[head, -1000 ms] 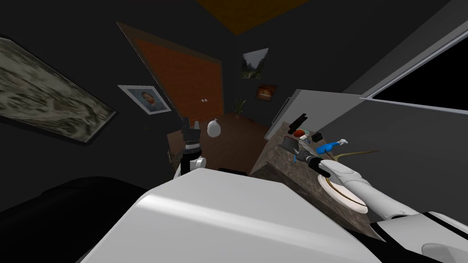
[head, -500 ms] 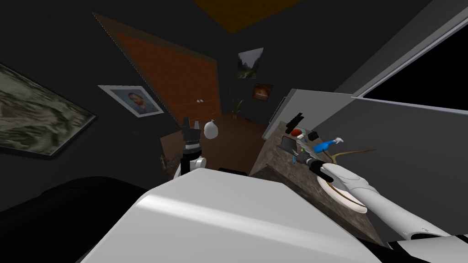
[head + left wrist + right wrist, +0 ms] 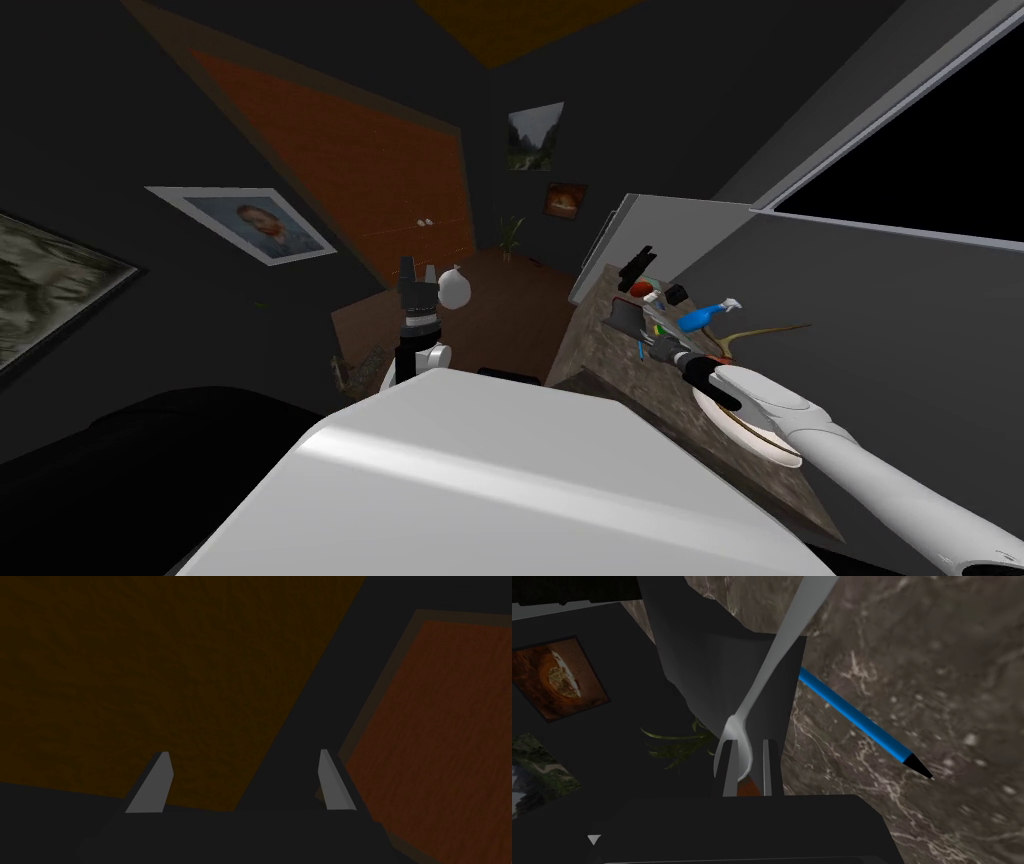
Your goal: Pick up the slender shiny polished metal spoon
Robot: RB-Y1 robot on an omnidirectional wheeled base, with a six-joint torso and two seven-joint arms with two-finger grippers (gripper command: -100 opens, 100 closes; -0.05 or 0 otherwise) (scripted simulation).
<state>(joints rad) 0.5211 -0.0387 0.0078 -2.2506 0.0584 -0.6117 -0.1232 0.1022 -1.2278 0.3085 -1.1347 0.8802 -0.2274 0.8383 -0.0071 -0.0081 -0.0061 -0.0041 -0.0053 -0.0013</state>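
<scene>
Holding the metal spoon (image 3: 771, 658) in the right claw (image 3: 747, 743), with both fingers (image 3: 767, 768) drawn in close and pressed against the sides of its bowl. Grips it at the bowl end only, leaving the long slender handle to run straight out past the fingertips, away from the claw. Cannot tell whether any part of the spoon touches the bench (image 3: 912, 651). Sees behind the handle a dark grey object (image 3: 712, 651). Sees to one side a blue pen (image 3: 857, 717) with a black tip, lying flat on the brown marbled bench top, apart from the spoon. Catches a small orange patch (image 3: 747, 788) low between the fingers, too hidden to name.

Reaches, in the head view, with the right arm from the right side out over the bench, placing the claw above the middle of its top. Passes close by a white plate (image 3: 750, 432) beside the forearm. Finds beyond the claw a blue spray bottle (image 3: 705, 317), a small black box (image 3: 677, 294), a red item (image 3: 645, 288) and a black object (image 3: 637, 262) towards the far end.

Holds the left claw (image 3: 413, 268) raised, well apart from the bench and next to a white rounded thing (image 3: 455, 288). Shows in the left wrist view both fingers spread wide, with nothing between them.
</scene>
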